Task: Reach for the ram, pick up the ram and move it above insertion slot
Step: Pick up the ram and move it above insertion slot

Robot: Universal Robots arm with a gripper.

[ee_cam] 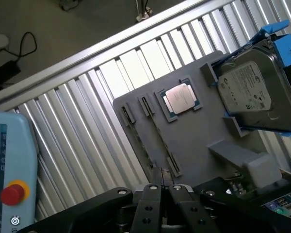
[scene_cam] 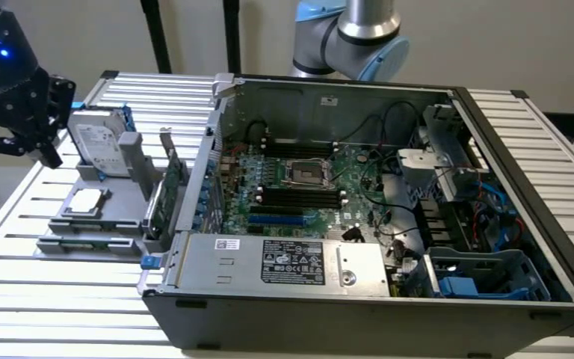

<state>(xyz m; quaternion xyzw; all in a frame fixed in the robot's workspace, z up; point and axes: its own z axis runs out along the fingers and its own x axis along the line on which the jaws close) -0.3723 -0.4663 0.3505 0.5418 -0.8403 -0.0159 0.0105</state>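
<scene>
Green thin circuit stick, the ram [ee_cam: 141, 144], stands on edge in clips along the outer edge of a grey plastic tray [ee_cam: 199, 145]. The tray sits on the ribbed aluminium worktop [scene_cam: 28, 299], at its edge on the exterior view's left, beside the open dark metal case [scene_cam: 367, 314]. Square metal-lidded CPU [ee_cam: 181, 98] and silver hard drive [ee_cam: 247, 87] share the tray. Black gripper [ee_cam: 164, 187] is in line with one end of the ram, jaws pressed together, holding nothing. The ram is likely light, stiff and brittle. Best pinched across its flat faces mid-length, clear of the contact edge.
</scene>
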